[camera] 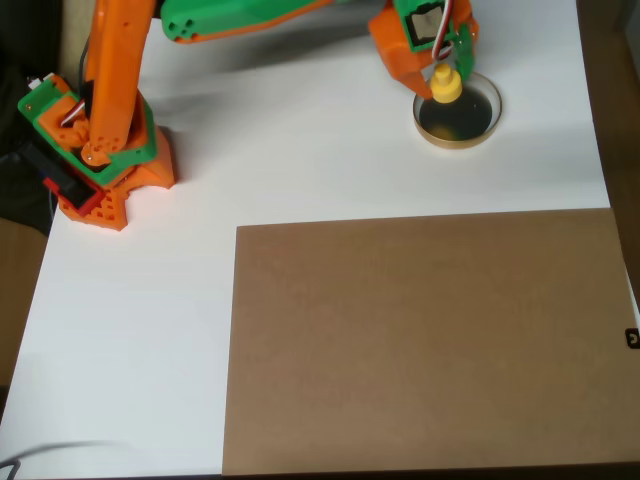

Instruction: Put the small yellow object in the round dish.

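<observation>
One orange and green arm (120, 90) reaches across the white table (300, 170) in the overhead view. Its gripper (444, 75) pinches the small yellow object (446, 85) just over the round dish (458, 110). A brown board (420, 340) lies nearer the bottom edge.

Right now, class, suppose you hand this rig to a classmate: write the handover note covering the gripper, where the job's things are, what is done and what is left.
Gripper: shut on the small yellow object, poised over the upper left part of the round dish in the overhead view.
Things: the dish sits on the white table near the top right; a yellow glint shows on its dark inside, likely a reflection of the object.
Done: the object is picked up and carried to the dish.
Left: open the gripper so the object ends up in the dish, then pull the arm back. Whether the object already touches the dish cannot be told from above.
</observation>
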Robot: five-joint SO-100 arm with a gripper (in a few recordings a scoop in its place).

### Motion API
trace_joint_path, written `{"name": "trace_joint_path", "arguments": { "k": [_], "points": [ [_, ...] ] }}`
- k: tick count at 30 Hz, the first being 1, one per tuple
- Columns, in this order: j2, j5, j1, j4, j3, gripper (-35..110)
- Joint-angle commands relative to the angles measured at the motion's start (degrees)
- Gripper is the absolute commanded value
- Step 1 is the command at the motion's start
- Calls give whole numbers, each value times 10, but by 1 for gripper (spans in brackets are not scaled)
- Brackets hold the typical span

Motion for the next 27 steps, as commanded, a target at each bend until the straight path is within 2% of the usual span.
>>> {"name": "trace_joint_path", "arguments": {
  "k": [1,13,18,27],
  "points": [
    [18,0,-11,-9,-42,0],
    [-7,10,-18,-15,-54,0],
    [-11,7,-19,-11,-51,14],
    [-11,-3,-11,-4,-46,22]
  ]
}}
